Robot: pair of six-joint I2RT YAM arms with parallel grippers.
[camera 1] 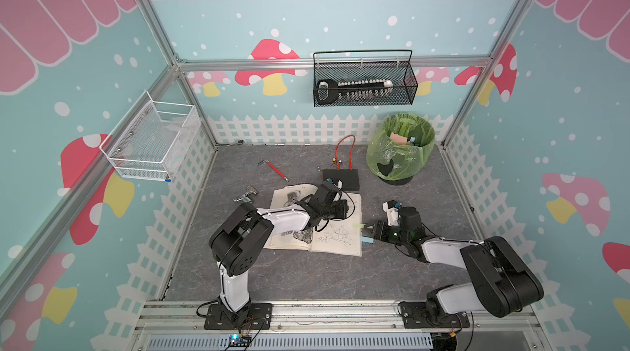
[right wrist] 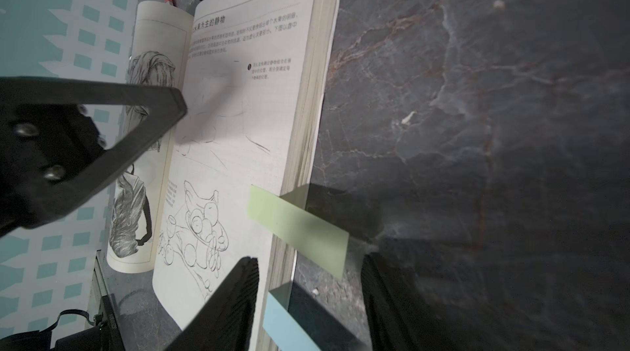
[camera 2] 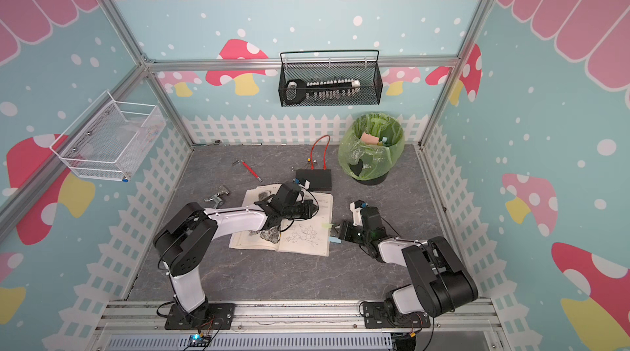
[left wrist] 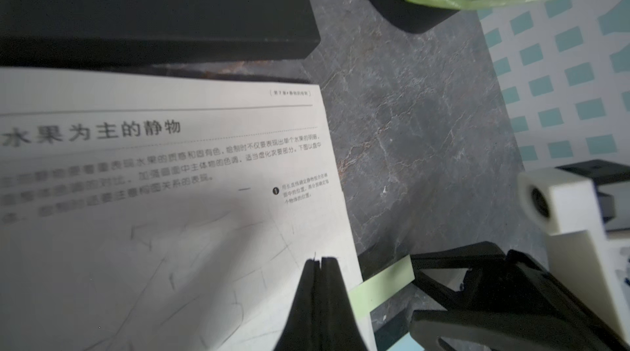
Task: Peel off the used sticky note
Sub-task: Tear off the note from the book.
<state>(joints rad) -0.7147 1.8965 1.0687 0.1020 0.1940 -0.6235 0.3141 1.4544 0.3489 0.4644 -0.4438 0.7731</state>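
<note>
My left pincer [left wrist: 321,261], tips together, moves above the open book [right wrist: 238,93]. My right pincer [right wrist: 310,259] gapes around the green sticky note [right wrist: 300,230], which overhangs the page edge. I should clamp it, then peel slowly.

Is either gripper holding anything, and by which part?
Nothing is held. The right gripper has its jaws open on either side of the green sticky note, at its free end. The left gripper is shut and empty, over the book.

Overhead pair; close wrists, common note [left wrist: 380,286]
</note>
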